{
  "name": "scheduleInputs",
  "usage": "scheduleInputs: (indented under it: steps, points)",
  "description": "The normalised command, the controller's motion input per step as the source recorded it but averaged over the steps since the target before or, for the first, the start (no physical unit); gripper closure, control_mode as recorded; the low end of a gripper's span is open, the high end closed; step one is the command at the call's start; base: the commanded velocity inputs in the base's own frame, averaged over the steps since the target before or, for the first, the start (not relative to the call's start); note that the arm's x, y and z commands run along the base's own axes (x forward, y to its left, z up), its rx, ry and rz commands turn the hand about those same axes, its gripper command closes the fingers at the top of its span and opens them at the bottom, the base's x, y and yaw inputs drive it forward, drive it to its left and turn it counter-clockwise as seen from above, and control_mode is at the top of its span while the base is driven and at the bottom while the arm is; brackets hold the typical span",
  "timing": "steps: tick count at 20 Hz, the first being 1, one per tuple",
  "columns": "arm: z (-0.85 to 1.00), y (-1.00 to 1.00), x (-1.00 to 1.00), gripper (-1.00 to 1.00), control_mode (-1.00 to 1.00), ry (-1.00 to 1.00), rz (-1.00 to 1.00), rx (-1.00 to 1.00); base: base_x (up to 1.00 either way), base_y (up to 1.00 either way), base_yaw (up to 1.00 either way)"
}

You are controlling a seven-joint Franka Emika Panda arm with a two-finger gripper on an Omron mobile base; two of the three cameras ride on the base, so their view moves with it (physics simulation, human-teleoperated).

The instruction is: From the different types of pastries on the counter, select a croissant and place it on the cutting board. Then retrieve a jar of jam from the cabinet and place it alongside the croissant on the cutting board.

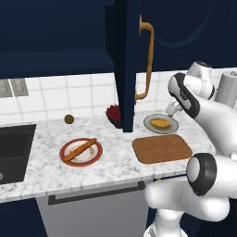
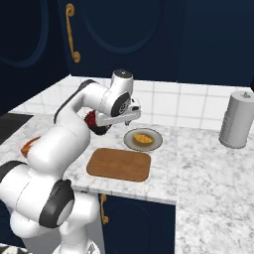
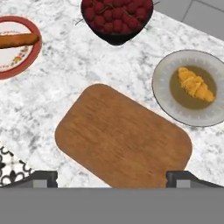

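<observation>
Looking across the hand view, the long brown stick-shaped pastry (image 3: pixel 17 40) lies on its red-rimmed plate (image 3: pixel 19 70), the flat brown wooden cutting board (image 3: pixel 122 140) sits bare in the middle, and the small golden-orange croissant (image 3: pixel 196 84) rests on a grey plate (image 3: pixel 168 94) just beside the board. It is probably light, soft and flaky, so grip gently across its thick middle. The two-finger gripper (image 3: pixel 113 178) hangs above the board, fingers spread wide and empty.
</observation>
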Motion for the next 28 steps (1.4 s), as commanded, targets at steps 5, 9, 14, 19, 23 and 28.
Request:
scheduleInputs:
  steps: [5,9,14,19,23,28]
  points:
    - [-0.42,-0.3,0.81,-1.0,-1.0,0.0,0.14,-0.01,0.0,0.0,0.0]
    - [-0.16,-0.57,0.87,-1.0,-1.0,-0.02,0.23,0.0,0.0,0.0,0.0]
    - [-0.44,-0.11,0.77,-1.0,-1.0,0.04,0.15,0.0,0.0,0.0,0.0]
    - [-0.68,-0.08,0.74,-1.0,-1.0,-0.01,0.06,0.0,0.0,0.0,0.0]
    - [-0.53,-0.22,0.69,-1.0,-1.0,-0.03,0.01,0.0,0.0,0.0,0.0]
    - [-0.2,-0.24,0.68,-1.0,-1.0,0.0,0.0,0.0,0.0,0.0,0.0]
